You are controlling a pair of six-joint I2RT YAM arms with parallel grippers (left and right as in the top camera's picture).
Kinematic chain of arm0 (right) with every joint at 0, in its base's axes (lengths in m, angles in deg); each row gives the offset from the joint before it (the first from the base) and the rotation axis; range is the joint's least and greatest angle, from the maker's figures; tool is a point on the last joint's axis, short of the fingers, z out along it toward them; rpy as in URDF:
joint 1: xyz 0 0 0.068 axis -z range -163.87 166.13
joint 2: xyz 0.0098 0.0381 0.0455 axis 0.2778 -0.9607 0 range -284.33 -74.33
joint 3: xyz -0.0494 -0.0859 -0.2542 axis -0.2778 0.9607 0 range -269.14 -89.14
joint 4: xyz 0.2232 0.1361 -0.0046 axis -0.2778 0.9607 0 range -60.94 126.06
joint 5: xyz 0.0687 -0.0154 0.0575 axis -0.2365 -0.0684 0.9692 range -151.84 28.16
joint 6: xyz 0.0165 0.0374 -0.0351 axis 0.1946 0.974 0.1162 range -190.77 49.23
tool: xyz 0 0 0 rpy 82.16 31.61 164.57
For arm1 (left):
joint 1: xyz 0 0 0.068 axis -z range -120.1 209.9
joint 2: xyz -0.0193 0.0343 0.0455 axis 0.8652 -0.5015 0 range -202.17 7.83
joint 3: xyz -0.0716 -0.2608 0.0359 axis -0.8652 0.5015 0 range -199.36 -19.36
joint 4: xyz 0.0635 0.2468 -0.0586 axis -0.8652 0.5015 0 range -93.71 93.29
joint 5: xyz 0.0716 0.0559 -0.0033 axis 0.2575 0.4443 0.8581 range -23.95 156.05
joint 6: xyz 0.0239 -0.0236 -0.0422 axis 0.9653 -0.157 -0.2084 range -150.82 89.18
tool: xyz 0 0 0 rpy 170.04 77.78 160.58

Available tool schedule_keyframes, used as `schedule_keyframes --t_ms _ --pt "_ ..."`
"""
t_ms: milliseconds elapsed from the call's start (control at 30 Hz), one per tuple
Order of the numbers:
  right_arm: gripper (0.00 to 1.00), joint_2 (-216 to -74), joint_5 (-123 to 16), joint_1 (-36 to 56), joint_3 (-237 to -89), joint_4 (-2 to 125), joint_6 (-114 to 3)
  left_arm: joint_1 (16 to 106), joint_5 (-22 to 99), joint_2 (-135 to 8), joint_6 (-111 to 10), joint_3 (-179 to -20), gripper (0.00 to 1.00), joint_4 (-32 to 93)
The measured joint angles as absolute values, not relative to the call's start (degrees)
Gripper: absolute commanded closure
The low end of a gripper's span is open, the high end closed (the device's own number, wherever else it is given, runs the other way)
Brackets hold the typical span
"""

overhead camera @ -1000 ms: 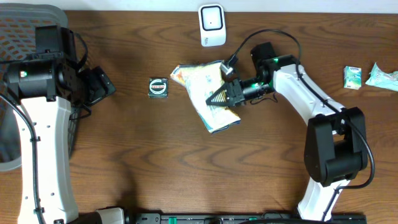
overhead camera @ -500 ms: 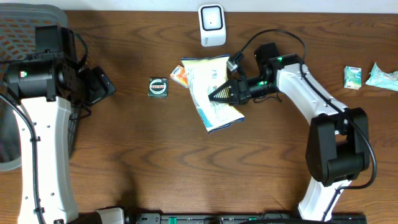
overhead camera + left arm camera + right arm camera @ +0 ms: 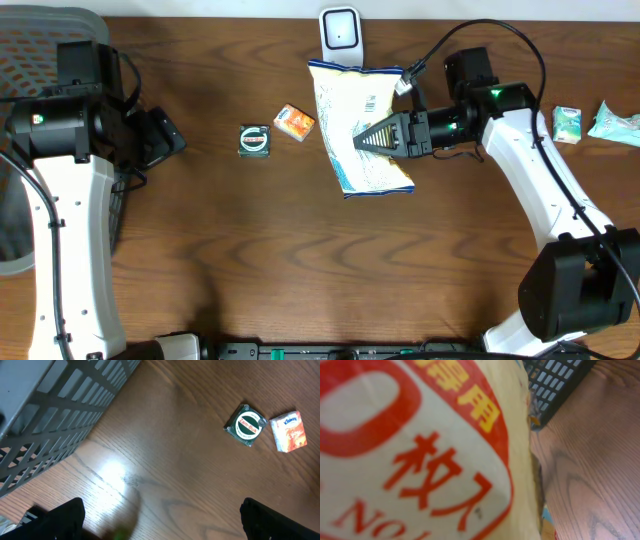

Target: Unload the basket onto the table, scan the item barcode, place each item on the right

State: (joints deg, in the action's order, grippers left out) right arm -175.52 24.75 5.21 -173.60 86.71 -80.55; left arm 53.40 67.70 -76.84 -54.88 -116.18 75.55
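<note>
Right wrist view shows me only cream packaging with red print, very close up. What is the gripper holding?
Observer: In the overhead view, the right gripper is shut on a printed snack bag, which appears lifted off the table.
Operator: Where is the scanner?
Observer: The white scanner stands at the table's far edge, close to the bag's top edge.
Operator: And the left arm?
Observer: The left gripper is open and empty at the left side, next to a grey basket.
</note>
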Motion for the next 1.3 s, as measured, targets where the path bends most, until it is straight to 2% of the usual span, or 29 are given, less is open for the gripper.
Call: schedule_keyframes --t_ms 1300 --pt "0.98 -175.58 23.15 2.35 -173.60 87.04 -75.53 53.40 67.70 -76.84 -54.85 -116.18 0.02 75.55"
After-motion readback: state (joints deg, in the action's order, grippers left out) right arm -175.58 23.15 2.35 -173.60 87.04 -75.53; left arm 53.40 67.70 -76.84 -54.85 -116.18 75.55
